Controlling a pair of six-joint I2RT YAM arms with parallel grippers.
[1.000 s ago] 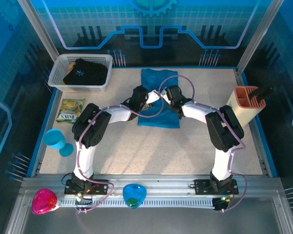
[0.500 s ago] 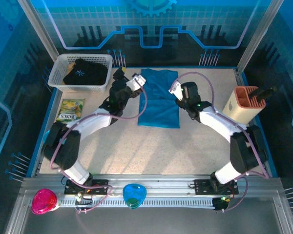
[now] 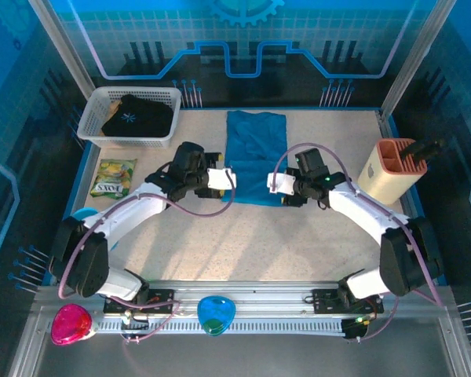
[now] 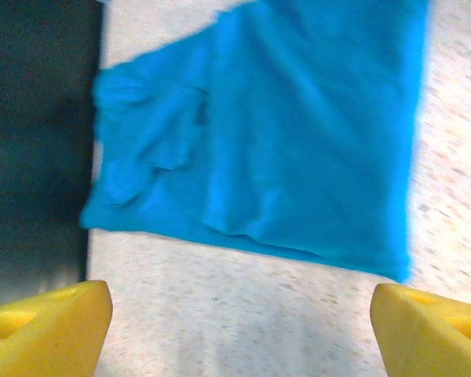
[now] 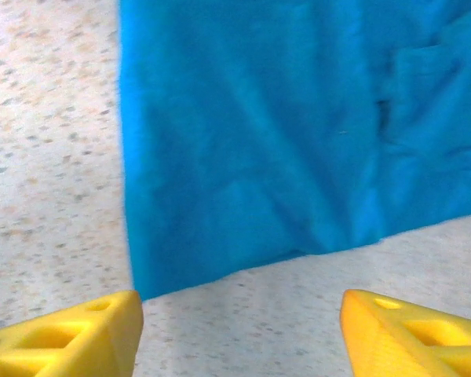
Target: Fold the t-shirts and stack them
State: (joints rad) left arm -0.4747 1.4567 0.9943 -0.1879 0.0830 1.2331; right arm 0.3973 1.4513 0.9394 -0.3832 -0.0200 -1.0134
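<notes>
The teal-blue t-shirt (image 3: 255, 153) lies flat as a long folded strip at the back middle of the table. The black t-shirt (image 3: 137, 116) with its pale starburst sits bunched in the white basket (image 3: 94, 132). My left gripper (image 3: 224, 182) hovers at the teal shirt's near left corner and my right gripper (image 3: 276, 184) at its near right corner. In the left wrist view the shirt (image 4: 298, 133) lies beyond my open left gripper (image 4: 239, 318). The right wrist view shows the shirt's edge (image 5: 282, 133) just past my open right gripper (image 5: 239, 326). Nothing is between either pair of fingers.
A yellow-green snack packet (image 3: 112, 177) and a light-blue cup (image 3: 90, 228) lie at the left edge. A beige holder with an orange top (image 3: 392, 166) stands at the right. Pink (image 3: 71, 323) and blue (image 3: 216, 314) items rest on the front rail.
Both arms left the middle of the teal shirt, swung out to its sides, and now hover higher at its near corners. The shirt lies as before.
</notes>
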